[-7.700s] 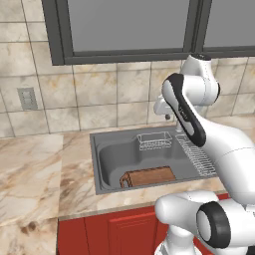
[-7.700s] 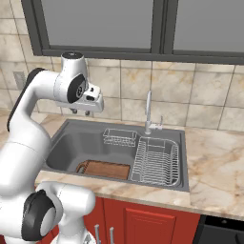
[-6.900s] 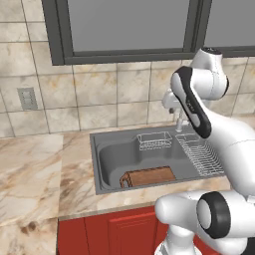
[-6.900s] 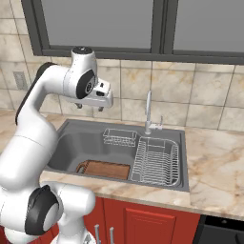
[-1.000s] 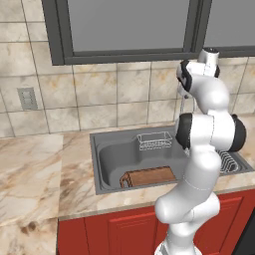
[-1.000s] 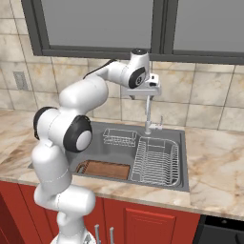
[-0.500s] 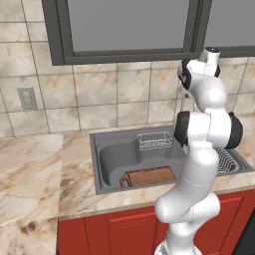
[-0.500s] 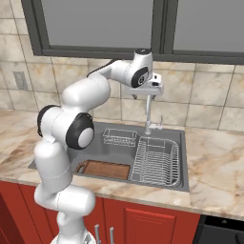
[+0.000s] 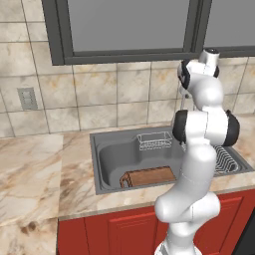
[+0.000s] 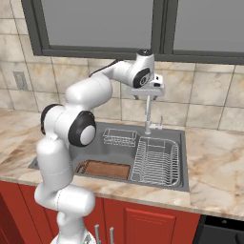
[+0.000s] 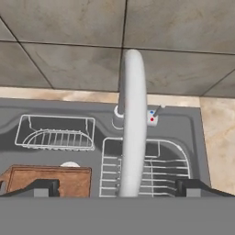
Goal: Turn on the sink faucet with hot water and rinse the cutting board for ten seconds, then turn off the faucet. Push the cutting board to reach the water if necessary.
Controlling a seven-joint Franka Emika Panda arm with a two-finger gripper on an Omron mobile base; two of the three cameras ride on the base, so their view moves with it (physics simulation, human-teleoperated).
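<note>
A marbled beige counter (image 9: pixel 40 179) runs along the tiled wall above red cabinet fronts (image 10: pixel 143 221); the sink (image 10: pixel 183 138), a dark grey basin with a wide flat rim, is set into it; the sink faucet (image 10: pixel 148 114) rises from the rim at the back; on the basin floor the cutting board (image 9: pixel 149 176) lies at the front edge; a small wire basket (image 10: pixel 119 137) sits at the back; a wire dish rack (image 10: pixel 157 162) occupies the right part.
</note>
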